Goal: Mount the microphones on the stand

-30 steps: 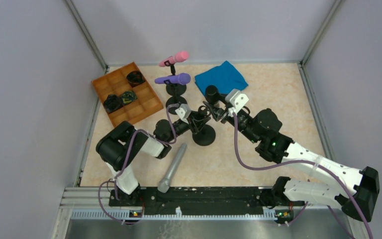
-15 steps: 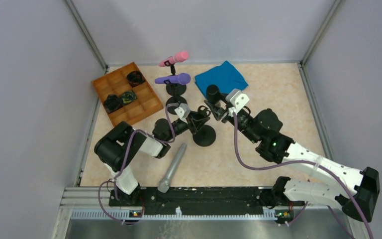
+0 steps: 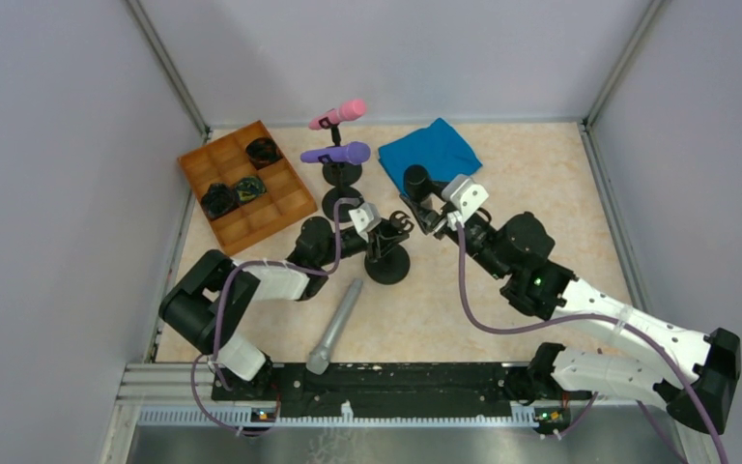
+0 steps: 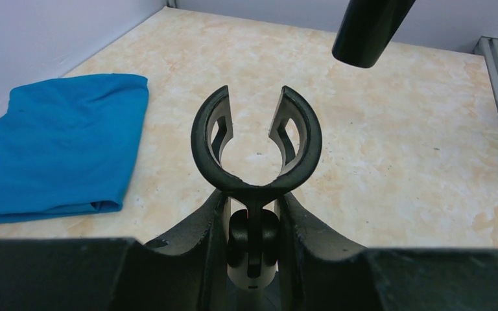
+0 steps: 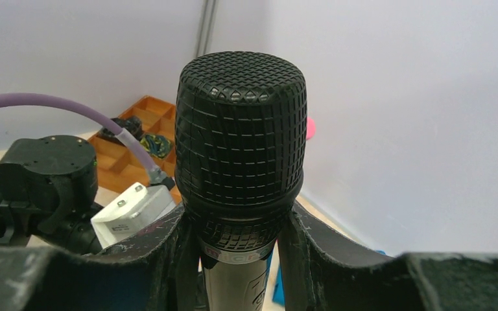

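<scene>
A black stand (image 3: 387, 267) with a round base stands mid-table. Its C-shaped clip (image 4: 257, 146) opens upward, with nothing in it. My left gripper (image 4: 254, 241) is shut on the clip's stem, also seen from above (image 3: 385, 234). My right gripper (image 5: 240, 262) is shut on the black microphone (image 5: 240, 142) just below its mesh head. In the top view that gripper (image 3: 429, 209) holds it just right of the clip. The microphone's tail (image 4: 366, 29) hangs above and right of the clip. The pink microphone (image 3: 340, 113) and purple microphone (image 3: 338, 153) sit on stands behind. The silver-grey microphone (image 3: 336, 324) lies near the front.
An orange compartment tray (image 3: 237, 227) with small dark items sits at the back left. A folded blue cloth (image 3: 430, 150) lies at the back, behind my right gripper. Grey walls enclose the table on three sides.
My left gripper closed on the clip's stem, and the left elbow swung out to the left and front, shifting the stand slightly left. The right gripper held the black microphone nearly still.
</scene>
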Robot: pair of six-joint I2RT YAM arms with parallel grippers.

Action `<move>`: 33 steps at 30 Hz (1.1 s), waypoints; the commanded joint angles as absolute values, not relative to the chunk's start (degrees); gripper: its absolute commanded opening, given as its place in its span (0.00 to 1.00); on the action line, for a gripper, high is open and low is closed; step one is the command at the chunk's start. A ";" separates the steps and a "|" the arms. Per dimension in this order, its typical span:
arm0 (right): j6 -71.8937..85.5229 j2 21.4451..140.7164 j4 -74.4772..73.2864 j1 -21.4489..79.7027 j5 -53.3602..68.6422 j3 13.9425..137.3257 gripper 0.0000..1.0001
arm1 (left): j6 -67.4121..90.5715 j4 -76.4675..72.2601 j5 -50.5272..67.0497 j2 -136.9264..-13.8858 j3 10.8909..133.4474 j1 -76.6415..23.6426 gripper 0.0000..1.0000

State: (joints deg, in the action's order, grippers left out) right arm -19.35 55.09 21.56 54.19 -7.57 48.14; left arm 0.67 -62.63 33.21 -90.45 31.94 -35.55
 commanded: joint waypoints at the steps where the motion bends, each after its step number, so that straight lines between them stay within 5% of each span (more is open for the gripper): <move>1: -20.11 53.14 27.13 53.88 -2.77 49.67 0.00 | -0.66 -64.80 36.78 -88.70 34.24 -35.49 0.00; 33: -20.65 64.24 26.48 53.79 0.28 54.71 0.00 | 5.52 -70.82 43.64 -95.59 36.99 -36.00 0.00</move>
